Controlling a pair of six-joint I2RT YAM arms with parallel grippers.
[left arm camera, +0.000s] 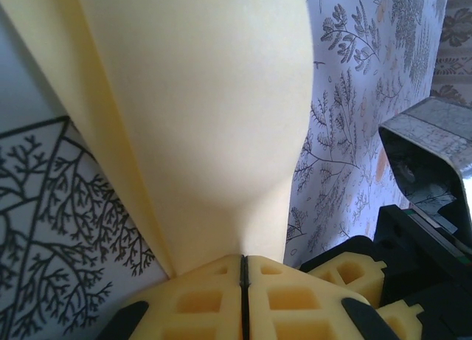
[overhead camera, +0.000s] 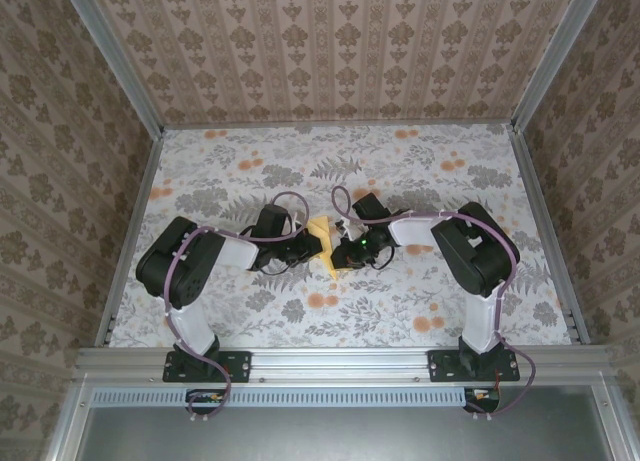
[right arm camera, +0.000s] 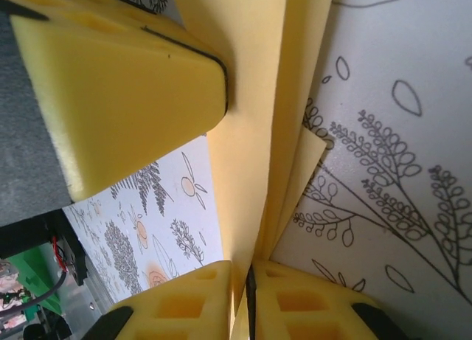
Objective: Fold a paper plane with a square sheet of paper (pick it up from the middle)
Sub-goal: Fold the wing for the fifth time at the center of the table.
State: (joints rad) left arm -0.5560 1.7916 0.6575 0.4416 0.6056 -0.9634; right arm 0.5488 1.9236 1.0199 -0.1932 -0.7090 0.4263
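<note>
L claw (left arm camera: 244, 260) clenched, tips pressed on yellow paper (left arm camera: 206, 119), which fans up toward 12 o'clock from the seam. R claw (right arm camera: 249, 270) grips the same paper, folded layers wedged btwn its pads. L finger (right arm camera: 118, 96) presses the paper at 10 o'clock. From above, paper is near mid of floral table (overhead camera: 400, 301), w/ L claw at 9 o'clock of it, R at 3 o'clock.

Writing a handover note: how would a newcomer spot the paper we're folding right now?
Start at the middle of the flowered table. There the left gripper and the right gripper meet, the left pressing on and the right pinching the yellow paper, folded in layers. It is plain, creased and pale yellow, unlike the flat orange flower blotches printed on the surface around it.
</note>
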